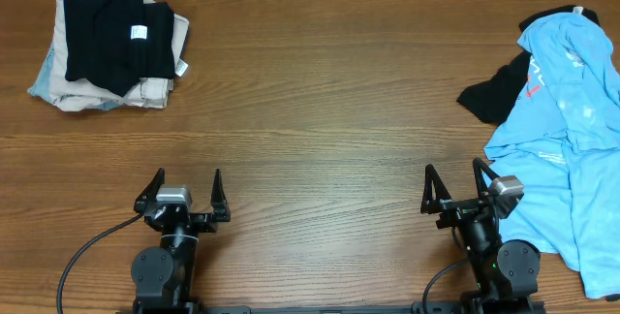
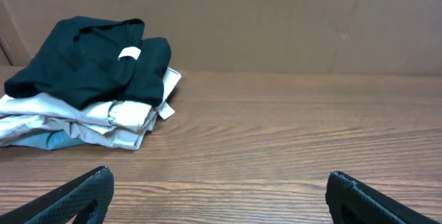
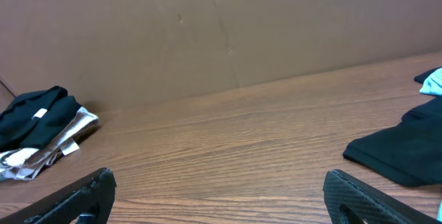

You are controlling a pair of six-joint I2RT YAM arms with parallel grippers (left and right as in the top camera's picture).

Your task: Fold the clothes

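Left gripper (image 1: 187,176), folded stack (image 1: 107,52) well beyond

A brown wood-grain surface (image 1: 320,110) carries a crumpled light blue T-shirt (image 1: 572,159) at one end. A rumpled black garment (image 1: 499,96) lies against the T-shirt's left side, partly tucked under it. Well apart from the T-shirt, far to its left, sits a folded stack (image 1: 111,52) of pale cloths topped by a black piece.

The stack (image 1: 111,47) lies far left, the T-shirt (image 1: 572,159) far right.
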